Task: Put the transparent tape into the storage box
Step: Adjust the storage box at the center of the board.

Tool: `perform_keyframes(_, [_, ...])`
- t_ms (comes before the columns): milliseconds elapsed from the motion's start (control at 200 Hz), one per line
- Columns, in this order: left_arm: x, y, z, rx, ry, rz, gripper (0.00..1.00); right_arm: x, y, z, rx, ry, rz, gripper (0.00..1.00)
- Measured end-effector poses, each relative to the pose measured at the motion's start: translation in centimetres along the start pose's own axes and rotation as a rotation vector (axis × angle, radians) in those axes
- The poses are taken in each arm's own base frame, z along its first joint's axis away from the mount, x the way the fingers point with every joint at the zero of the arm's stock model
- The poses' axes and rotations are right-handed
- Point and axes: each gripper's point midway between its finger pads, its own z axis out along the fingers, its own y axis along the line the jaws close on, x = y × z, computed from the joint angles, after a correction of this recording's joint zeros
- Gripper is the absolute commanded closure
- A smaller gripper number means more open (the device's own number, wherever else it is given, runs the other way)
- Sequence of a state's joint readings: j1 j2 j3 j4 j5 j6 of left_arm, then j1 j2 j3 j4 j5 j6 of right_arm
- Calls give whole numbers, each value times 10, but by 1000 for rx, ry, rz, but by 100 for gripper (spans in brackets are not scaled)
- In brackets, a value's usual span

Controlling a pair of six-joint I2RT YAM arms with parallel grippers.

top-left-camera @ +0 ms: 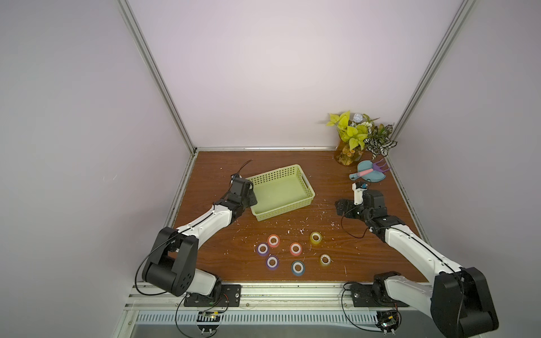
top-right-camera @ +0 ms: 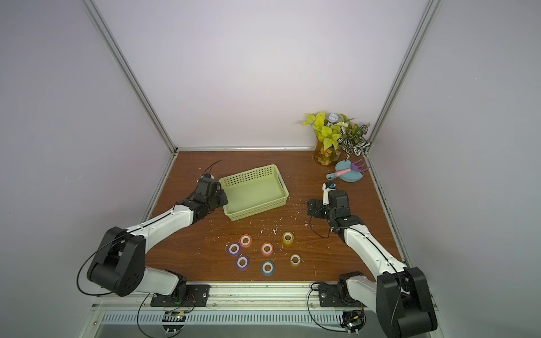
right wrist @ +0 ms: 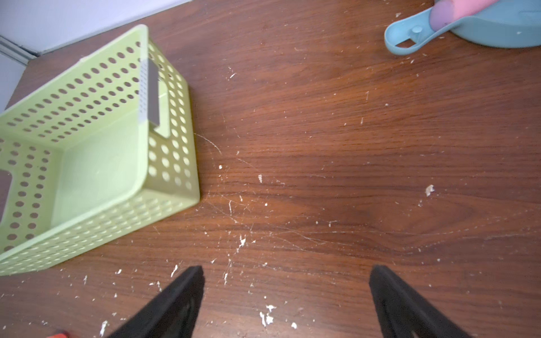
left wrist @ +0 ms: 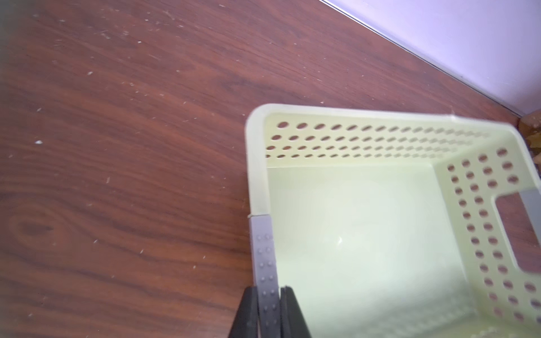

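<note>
the left gripper (left wrist: 262, 231) is clenched on a short wall of the storage box (left wrist: 351, 117), with its black fingers astride the grey dotted handle strip on the rim; the box seems to rest on the table (right wrist: 322, 146), steadied rather than lifted. the right gripper (right wrist: 288, 269) stands spread wide over bare wood, holding nothing, between the box and the blue dustpan (right wrist: 483, 32). the transparent tape (top-left-camera: 295, 248) is well apart from both: seven rolls lie flat, cores up, in a loose cluster near the front edge, and none is in the box, which is empty. the rolls look light and stiff, with slick film sides that could squirt out of a loose pinch. a likely hold is one finger down the white core and one outside it. the yellow roll (top-left-camera: 316, 237) sits nearest the right arm.
</note>
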State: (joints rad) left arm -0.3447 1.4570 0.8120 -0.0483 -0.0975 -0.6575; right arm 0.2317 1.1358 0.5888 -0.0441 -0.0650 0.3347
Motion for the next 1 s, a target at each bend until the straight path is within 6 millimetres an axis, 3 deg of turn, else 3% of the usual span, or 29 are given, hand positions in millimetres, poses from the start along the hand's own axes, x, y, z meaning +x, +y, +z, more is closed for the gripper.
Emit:
perform_keyframes(320, [-3,-13,7,37,23,38,87,15,16,-3,-13,64,-48,6])
perform_keyframes(425, [-6,-17,10,45,25,42,82,20,24,-5,-17,88,-76,6])
perform_keyframes(555, [-10,-23,14,59,26,40,58,30,48,-8,-42,142,-141,6])
perform_keyframes(620, [-12,-26,16,67,27,39,41,35,64,-9,-62,177,-183,6])
perform_keyframes(701, [-12,-26,17,67,26,49,28,46,79,-8,-78,228,-231,7])
perform_keyframes(851, [-14,-22,7,74,-1,28,13,72,95,-9,-80,320,-307,9])
perform_keyframes(1001, [-16,-5,-20,84,-64,-3,1,97,100,-13,-76,392,-354,16])
